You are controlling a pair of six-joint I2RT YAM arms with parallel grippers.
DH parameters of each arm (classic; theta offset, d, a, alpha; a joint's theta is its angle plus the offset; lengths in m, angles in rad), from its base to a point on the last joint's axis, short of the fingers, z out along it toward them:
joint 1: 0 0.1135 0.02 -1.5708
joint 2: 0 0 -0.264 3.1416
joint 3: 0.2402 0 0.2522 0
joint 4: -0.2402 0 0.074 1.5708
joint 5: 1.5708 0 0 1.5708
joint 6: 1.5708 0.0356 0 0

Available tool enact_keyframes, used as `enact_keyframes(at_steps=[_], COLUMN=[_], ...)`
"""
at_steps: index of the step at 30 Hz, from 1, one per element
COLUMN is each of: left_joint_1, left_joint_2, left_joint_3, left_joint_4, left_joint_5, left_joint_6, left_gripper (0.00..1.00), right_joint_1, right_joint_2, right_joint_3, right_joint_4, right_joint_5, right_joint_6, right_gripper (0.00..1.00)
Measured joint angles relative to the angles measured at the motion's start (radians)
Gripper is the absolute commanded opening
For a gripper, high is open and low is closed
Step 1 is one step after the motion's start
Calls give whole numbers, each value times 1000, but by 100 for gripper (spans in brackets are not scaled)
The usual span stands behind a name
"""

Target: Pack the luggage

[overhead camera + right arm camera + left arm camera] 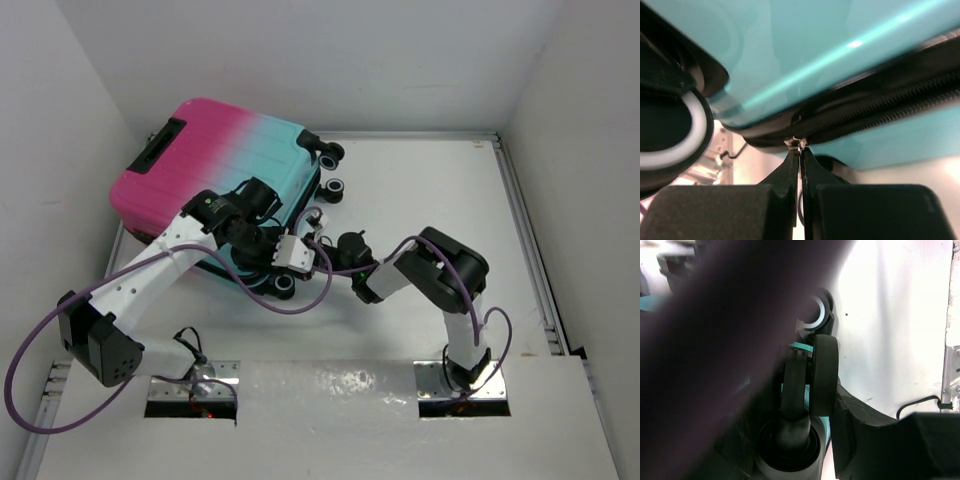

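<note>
The right fingers (782, 175) are closed on the zipper pull (796, 144) of the luggage (790, 45). The left fingers (900, 445) are partly open. The pull could be lost through a skewed tug.

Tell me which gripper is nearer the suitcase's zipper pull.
Right. The right gripper pinches the zipper pull at the teal end of the suitcase, fingertips closed on it. The left gripper sits off it, by a black wheel.
</note>
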Motion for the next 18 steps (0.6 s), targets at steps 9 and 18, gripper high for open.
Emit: enact_keyframes(at_steps=[9,18], left_joint_1=[0,0], left_joint_2=[-10,-24], left_joint_3=[-7,-9], left_joint_4=[-5,-5], left_joint_5=[8,8], left_joint_6=[30,29], left_gripper=[0,0], right_joint_1=[-67,-171], right_joint_2=[-136,-85], right_joint_3=[-55,146], right_joint_4=[-130,-353], right_joint_5=[202,338], right_joint_6=[-43,-77], right_gripper=[0,0])
